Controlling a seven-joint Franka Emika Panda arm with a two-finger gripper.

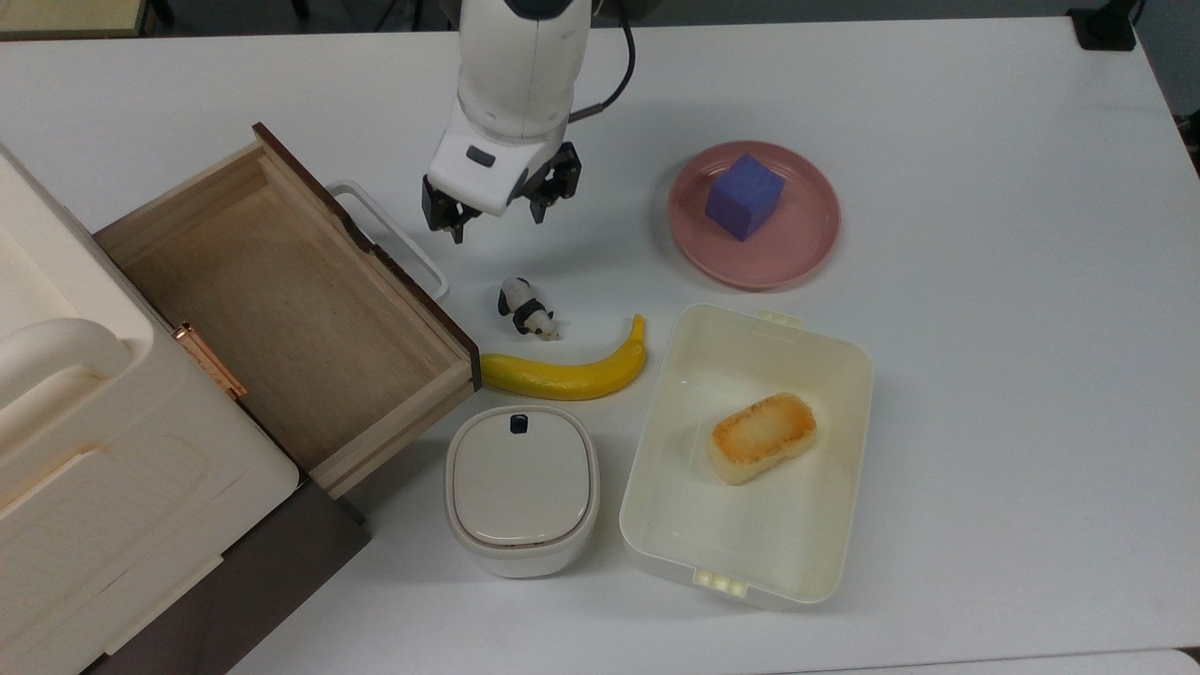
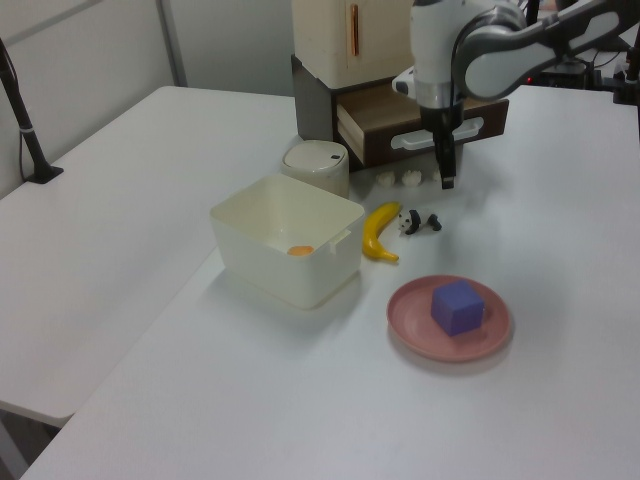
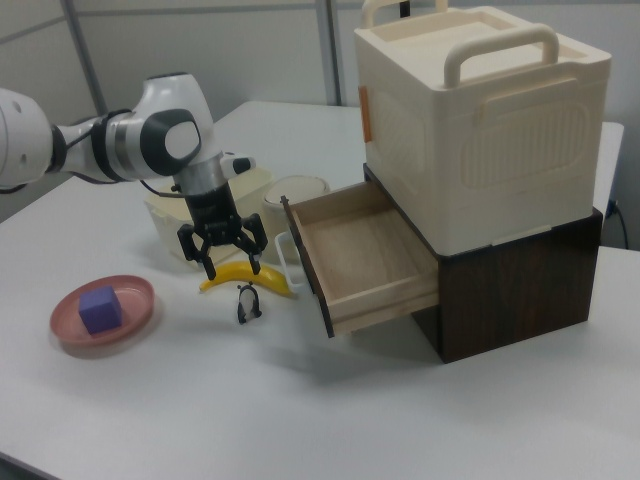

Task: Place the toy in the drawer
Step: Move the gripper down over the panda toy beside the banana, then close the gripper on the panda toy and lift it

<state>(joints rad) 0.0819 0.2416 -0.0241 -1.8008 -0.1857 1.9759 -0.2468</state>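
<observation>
Landmark: cream tray (image 1: 834, 394). Banana (image 1: 572, 373) beside it; pink plate (image 1: 806, 253) with blue cube (image 1: 744, 196) beyond; lidded pot (image 1: 521, 487) near banana

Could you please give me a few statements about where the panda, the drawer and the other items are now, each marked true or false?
1. The drawer is open and holds nothing. True.
2. The end effector is shut on the panda. False: it is open and above the table, apart from the panda.
3. The cube sits on the pink plate. True.
4. The panda lies inside the cream tray. False: it lies on the table beside the banana.
5. The banana is in the drawer. False: it is on the table, outside the drawer.
</observation>
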